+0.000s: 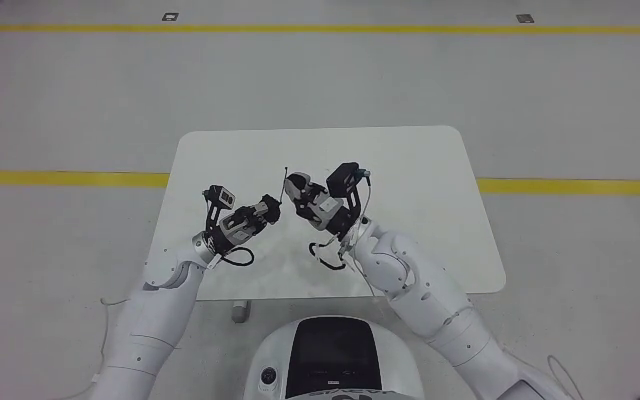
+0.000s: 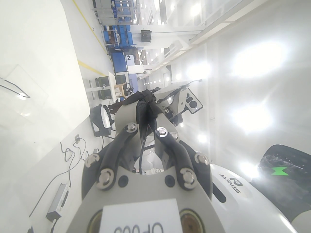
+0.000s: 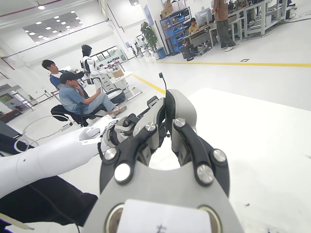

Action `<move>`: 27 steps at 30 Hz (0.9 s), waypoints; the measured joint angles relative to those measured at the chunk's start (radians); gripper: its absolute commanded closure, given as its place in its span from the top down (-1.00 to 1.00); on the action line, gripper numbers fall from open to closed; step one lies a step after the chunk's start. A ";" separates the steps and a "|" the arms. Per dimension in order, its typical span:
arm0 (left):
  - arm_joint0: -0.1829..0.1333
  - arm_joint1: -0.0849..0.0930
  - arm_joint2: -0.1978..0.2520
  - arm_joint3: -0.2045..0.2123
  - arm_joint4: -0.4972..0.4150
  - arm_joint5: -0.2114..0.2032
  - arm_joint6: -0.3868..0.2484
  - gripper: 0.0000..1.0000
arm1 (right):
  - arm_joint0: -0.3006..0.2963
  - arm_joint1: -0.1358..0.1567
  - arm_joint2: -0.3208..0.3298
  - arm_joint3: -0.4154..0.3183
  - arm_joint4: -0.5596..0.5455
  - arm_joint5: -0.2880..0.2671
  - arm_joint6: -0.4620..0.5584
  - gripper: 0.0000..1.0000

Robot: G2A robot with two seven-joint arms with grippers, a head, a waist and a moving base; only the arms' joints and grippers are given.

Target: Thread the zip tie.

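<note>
Above the middle of the white table (image 1: 400,170) my two grippers meet tip to tip. My right gripper (image 1: 293,188) is shut on a thin black zip tie (image 1: 286,176). In the right wrist view the zip tie (image 3: 164,83) sticks out past the right gripper (image 3: 167,98), its small square head at the far end. My left gripper (image 1: 272,208) is just beside the right one. In the left wrist view the left gripper (image 2: 145,100) is shut, and a thin black strap (image 2: 143,144) runs back between its fingers toward the palm.
The table's bare top (image 3: 243,122) stretches around both arms, its front edge near the robot. A clear flat sheet (image 2: 14,93) with a dark line lies on the table (image 2: 36,49) in the left wrist view. Beyond the table is open floor with yellow lines.
</note>
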 measured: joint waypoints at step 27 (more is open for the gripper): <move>0.000 0.000 0.000 0.000 0.000 0.000 0.000 -1.00 | 0.003 -0.010 0.004 0.030 -0.024 -0.004 0.001 -1.00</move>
